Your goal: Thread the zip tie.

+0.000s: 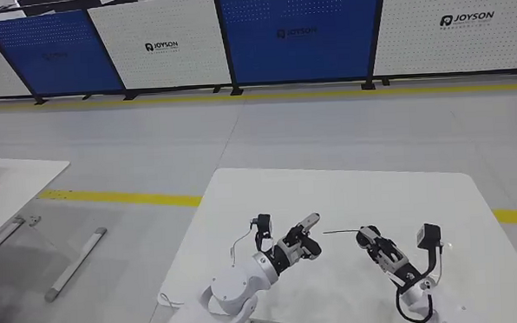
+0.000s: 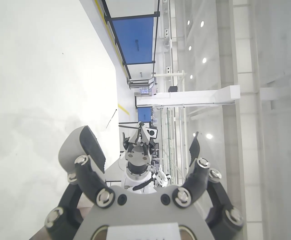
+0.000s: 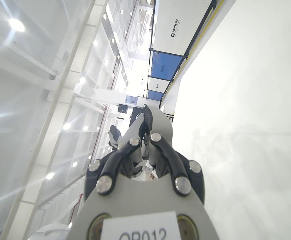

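Jaws first: your left gripper (image 2: 141,136) stands wide open, with nothing between its two black pads (image 2: 94,147). Your right gripper (image 3: 145,116) is pinched narrow on one thin black plastic zip tie (image 1: 340,233). In the top view the tie sticks out of the right gripper toward 9 o'clock, over the white rectangular table (image 1: 399,190). Its free tip ends just short of the left gripper, and the two are not touching. Both grippers sit at the table's 6 o'clock side, the left one at 9 o'clock of the right, facing each other. You have two grippers and two ties, one held and one lying on the table; which end of the held tie is gripped, you cannot tell.
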Robot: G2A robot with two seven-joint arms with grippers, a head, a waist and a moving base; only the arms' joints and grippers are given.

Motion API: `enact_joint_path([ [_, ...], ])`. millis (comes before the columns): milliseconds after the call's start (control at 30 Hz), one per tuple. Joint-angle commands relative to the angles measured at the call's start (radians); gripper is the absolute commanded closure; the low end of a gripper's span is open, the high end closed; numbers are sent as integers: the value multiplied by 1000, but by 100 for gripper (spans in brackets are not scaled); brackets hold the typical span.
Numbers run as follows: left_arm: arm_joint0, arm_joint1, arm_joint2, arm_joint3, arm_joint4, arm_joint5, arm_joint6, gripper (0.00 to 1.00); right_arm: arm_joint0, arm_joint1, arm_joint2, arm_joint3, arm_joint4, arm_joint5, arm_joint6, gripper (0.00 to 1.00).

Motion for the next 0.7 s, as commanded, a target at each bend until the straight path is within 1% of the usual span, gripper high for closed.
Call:
enact_joint_path([
  [0,0,0,0,0,0,0,0,0,0,0,0,0,0,0,0,100],
  [100,0,0,0,0,0,0,0,0,0,-4,-13,0,13,-1,-5,100],
  [200,0,0,0,0,0,0,0,0,16,-17,-61,10,8,-21,-39,100],
  [300,0,0,0,0,0,0,0,0,44,-35,-122,33,-55,-54,-141,100],
  [367,0,0,0,0,0,0,0,0,56,-46,-160,50,-71,-69,-180,100],
  [667,0,0,0,0,0,0,0,0,56,-46,-160,50,-71,-69,-180,100],
])
